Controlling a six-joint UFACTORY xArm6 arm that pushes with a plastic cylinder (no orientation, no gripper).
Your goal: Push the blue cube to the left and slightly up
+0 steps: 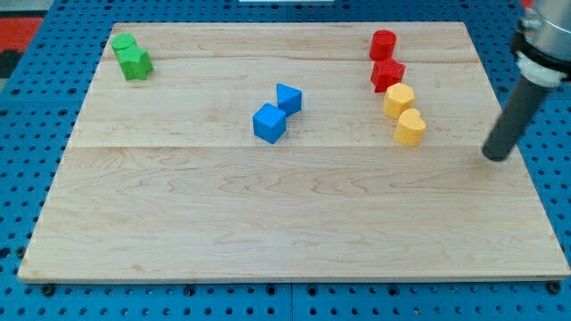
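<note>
On the desk (178,223) I count two blue blocks, the cube (268,123) and a wedge (289,97), two green (132,56), two red (384,61), two yellow (404,113). My tip (496,156) is far right of them; there is no hand.

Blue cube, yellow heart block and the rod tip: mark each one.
blue cube (268,123), camera view, centre of its top face.
yellow heart block (409,127), camera view, middle of it.
my tip (496,156), camera view, rod's very end.

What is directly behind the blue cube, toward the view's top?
A second blue block, wedge-like, touches the blue cube at its upper right. Its lower edge is covered by the cube. My tip is far right.
</note>
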